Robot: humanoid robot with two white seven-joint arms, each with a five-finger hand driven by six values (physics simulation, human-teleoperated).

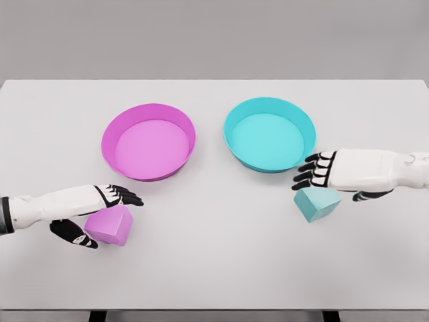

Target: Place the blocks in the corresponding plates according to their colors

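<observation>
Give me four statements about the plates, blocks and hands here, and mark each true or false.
1. The pink plate holds a block. False: it holds nothing.
2. The pink block lies on the table by the left hand. True.
3. The cyan block sits inside the cyan plate. False: it lies on the table in front of it.
4. The right hand is directly over the cyan block. True.

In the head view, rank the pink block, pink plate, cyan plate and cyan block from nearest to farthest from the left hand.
1. pink block, right under the left hand
2. pink plate, just above
3. cyan block, right side
4. cyan plate, upper right; close to the cyan block's distance
</observation>
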